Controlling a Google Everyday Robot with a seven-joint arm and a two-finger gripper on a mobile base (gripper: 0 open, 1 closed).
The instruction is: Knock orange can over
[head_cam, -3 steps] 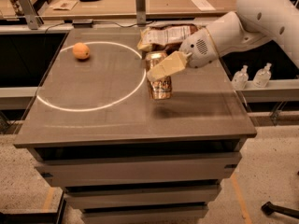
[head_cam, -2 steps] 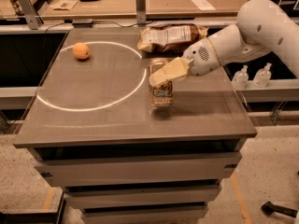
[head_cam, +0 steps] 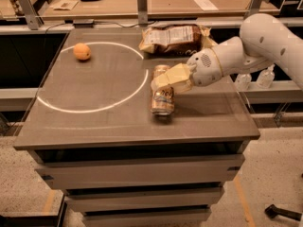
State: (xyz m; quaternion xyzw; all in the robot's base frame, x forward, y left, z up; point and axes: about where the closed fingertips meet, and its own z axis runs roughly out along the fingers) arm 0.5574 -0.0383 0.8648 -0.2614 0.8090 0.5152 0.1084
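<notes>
Partly behind the gripper point(head_cam: 166, 81), whose state I cannot tell, leans the orange can point(head_cam: 162, 101).

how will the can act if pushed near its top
The can is tall and slim, so it likely tips easily. The tool is at its upper half, probably good leverage. Once down, its round body may roll.

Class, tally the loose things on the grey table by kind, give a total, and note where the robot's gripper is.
Drink cans: 1, the orange can
Fruits: 1, the orange fruit
Snack bags: 1, the snack bag
Total: 3 on the table
The gripper is at the can's upper part.
</notes>
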